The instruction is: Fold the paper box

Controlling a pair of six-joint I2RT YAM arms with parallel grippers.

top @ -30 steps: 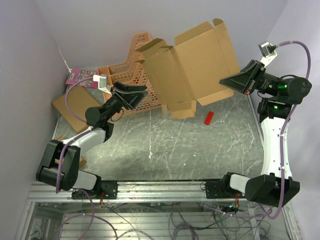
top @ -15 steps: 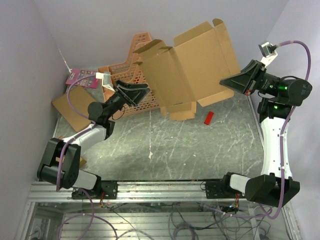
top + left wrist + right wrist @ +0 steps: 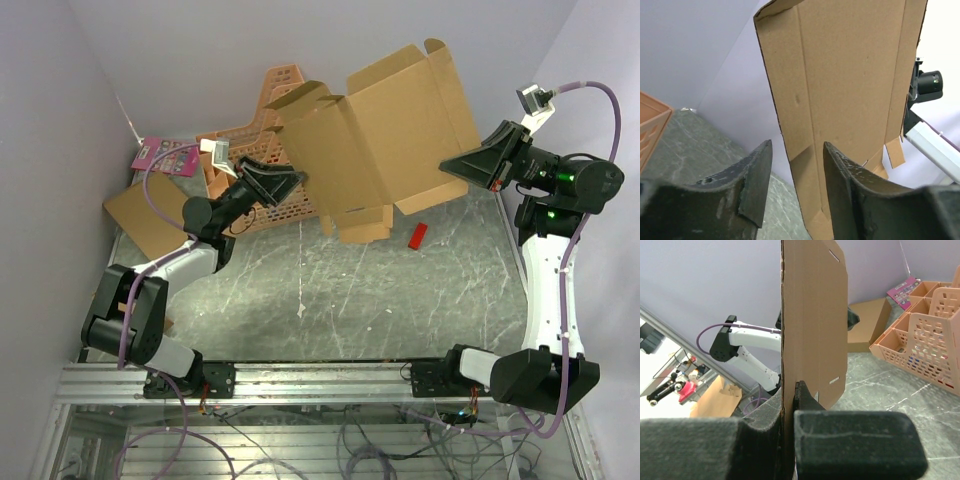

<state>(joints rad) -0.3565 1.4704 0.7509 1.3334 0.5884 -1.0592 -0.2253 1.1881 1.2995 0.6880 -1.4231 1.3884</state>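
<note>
Box point(image 3: 385, 135), an unfolded sheet held upright above the desk point(image 3: 400, 290) by the right hand point(image 3: 452, 164) pinching its right edge, now has the left hand point(image 3: 293, 183), fingers half open, newly moved close to its left panel, likely to start a fold.

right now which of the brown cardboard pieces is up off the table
The big creased paper box, pinched at one edge by the right fingers and held in the air. The cardboard sheet at far left lies flat.
</note>
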